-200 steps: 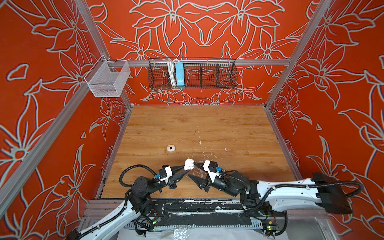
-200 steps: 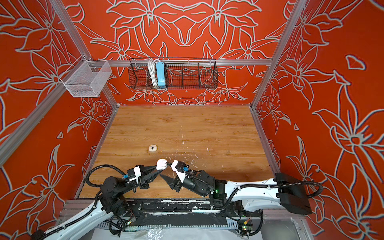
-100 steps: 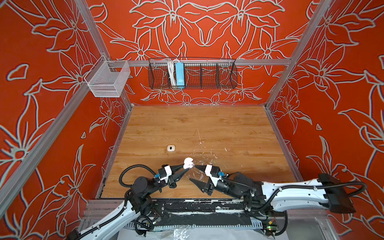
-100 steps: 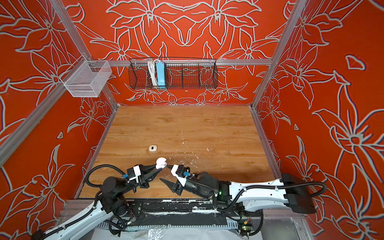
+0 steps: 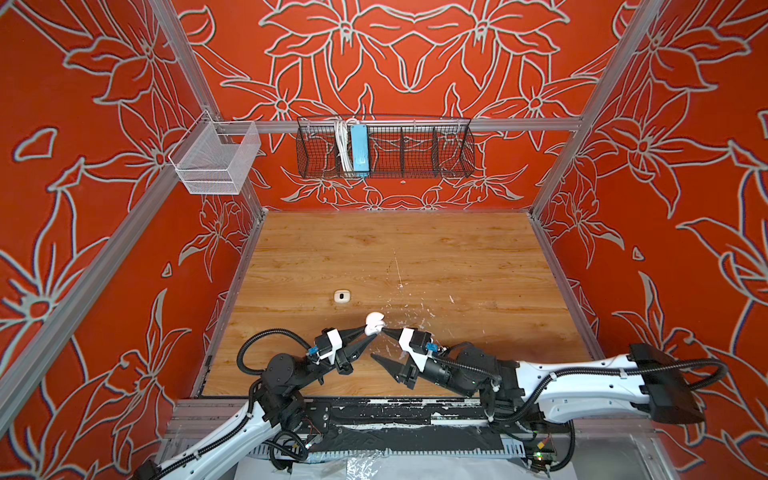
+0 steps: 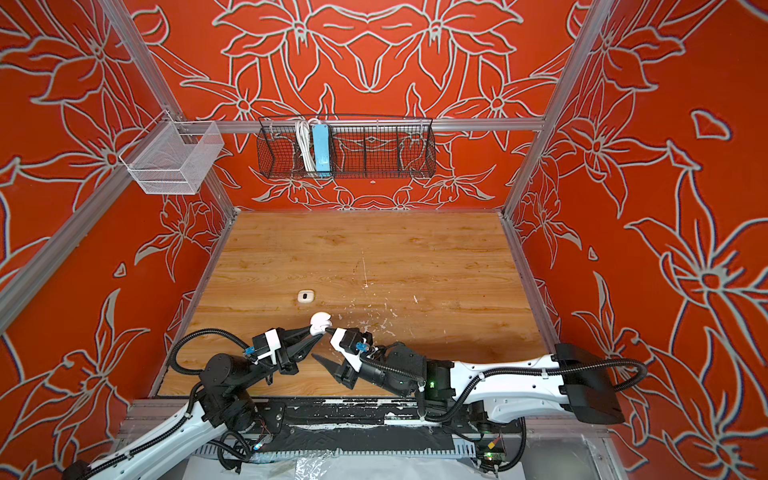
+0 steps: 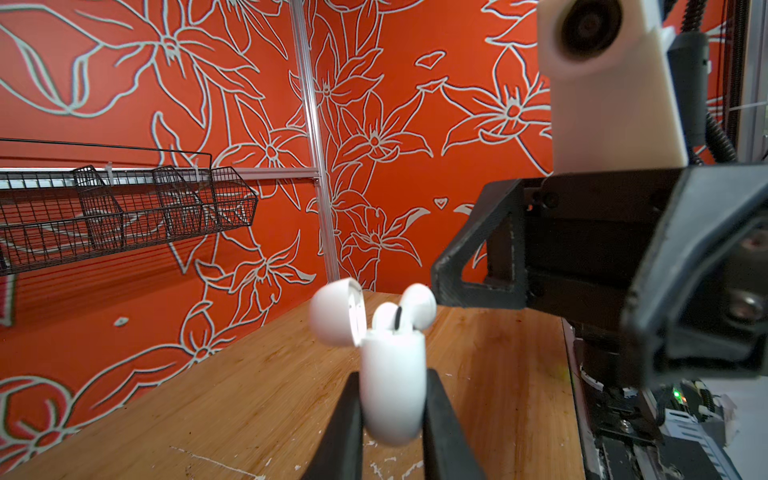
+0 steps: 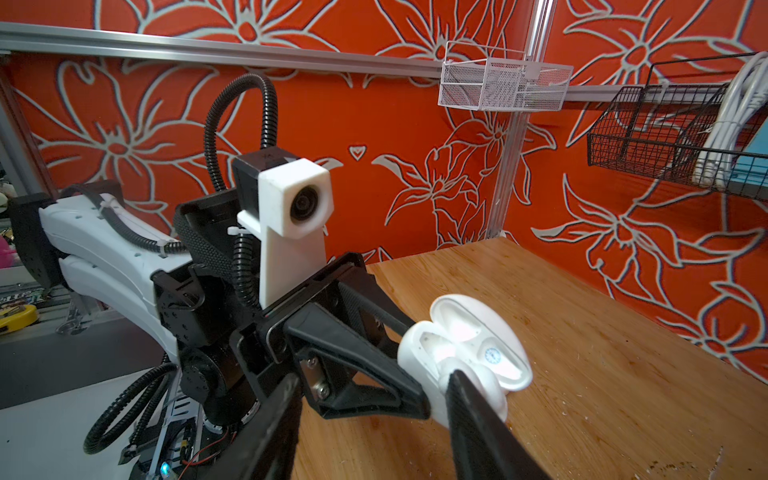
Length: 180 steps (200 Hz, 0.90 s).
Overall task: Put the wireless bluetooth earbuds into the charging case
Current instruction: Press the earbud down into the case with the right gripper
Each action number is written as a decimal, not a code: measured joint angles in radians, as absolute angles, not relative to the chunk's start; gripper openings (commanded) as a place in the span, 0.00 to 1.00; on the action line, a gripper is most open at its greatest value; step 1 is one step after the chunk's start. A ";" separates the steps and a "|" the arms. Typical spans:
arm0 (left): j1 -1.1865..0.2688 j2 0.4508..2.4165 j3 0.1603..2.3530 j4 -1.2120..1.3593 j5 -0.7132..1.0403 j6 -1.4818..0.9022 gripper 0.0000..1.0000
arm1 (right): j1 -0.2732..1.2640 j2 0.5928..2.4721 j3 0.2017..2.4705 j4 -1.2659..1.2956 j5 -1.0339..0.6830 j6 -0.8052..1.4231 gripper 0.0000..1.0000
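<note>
Two earbuds point(image 7: 417, 305) in open charging case point(image 7: 392, 374), left gripper point(image 5: 371, 333) clamping its base, right gripper point(image 5: 378, 343) spread at four o'clock, fingertip point(image 7: 446, 286) touching one.

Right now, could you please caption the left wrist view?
Open charging case held by the left gripper; right fingertip touches an earbud.

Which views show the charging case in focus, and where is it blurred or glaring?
Left wrist view: the charging case is softly out of focus, the wall behind crisp. Right wrist view: its open inside glares white. Both top views: sharp overall, but the case is a tiny blob.
</note>
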State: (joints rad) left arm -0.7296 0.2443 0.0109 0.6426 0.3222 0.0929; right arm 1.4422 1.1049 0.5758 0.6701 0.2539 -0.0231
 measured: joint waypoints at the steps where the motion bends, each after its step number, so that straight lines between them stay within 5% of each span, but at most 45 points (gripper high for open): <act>1: -0.730 0.244 0.011 0.643 0.323 0.093 0.00 | 1.442 1.105 0.575 0.670 0.254 -0.023 0.58; 138: -0.730 0.244 0.011 0.640 0.327 0.093 0.00 | 1.442 1.121 0.575 0.661 0.315 -0.023 0.57; 180: -0.730 0.241 0.011 0.633 0.326 0.093 0.00 | 1.442 1.141 0.581 0.663 0.313 -0.013 0.43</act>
State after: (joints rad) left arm -0.7296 0.2413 0.0109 0.6327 0.3260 0.0933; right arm 1.4422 1.1408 0.5812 0.6628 0.3126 -0.0132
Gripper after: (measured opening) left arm 0.208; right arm 0.466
